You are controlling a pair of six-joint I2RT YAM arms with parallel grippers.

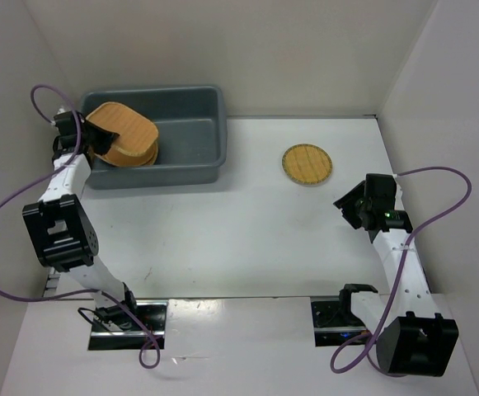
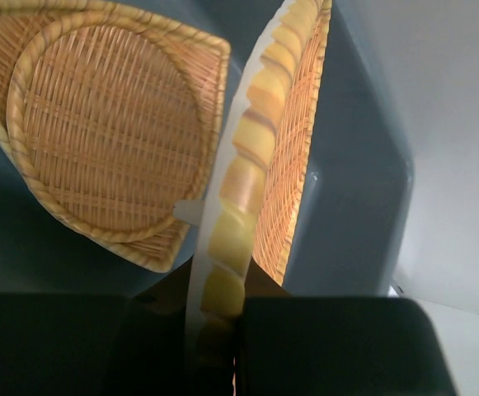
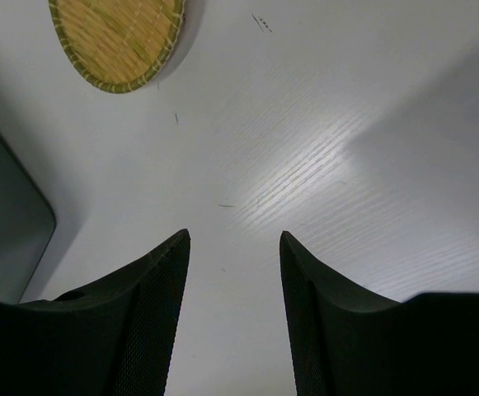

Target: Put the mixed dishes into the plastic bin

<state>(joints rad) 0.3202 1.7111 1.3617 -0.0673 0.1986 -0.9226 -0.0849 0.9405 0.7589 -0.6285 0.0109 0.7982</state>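
Observation:
The blue-grey plastic bin (image 1: 190, 132) stands at the back left. My left gripper (image 1: 97, 139) is shut on the rim of an orange-tan woven plate (image 1: 128, 128) and holds it tilted over the bin's left end; in the left wrist view the plate (image 2: 255, 140) stands edge-on between the jaws. Under it, woven plates (image 2: 107, 124) lie stacked in the bin (image 2: 354, 190). A smaller yellowish round plate with a dark rim (image 1: 307, 164) lies on the table at the right, and shows in the right wrist view (image 3: 119, 41). My right gripper (image 3: 232, 247) is open and empty, near it.
White walls enclose the table on the left, back and right. The bin's corner (image 3: 4, 223) shows at the left of the right wrist view. Purple cables loop beside both arms.

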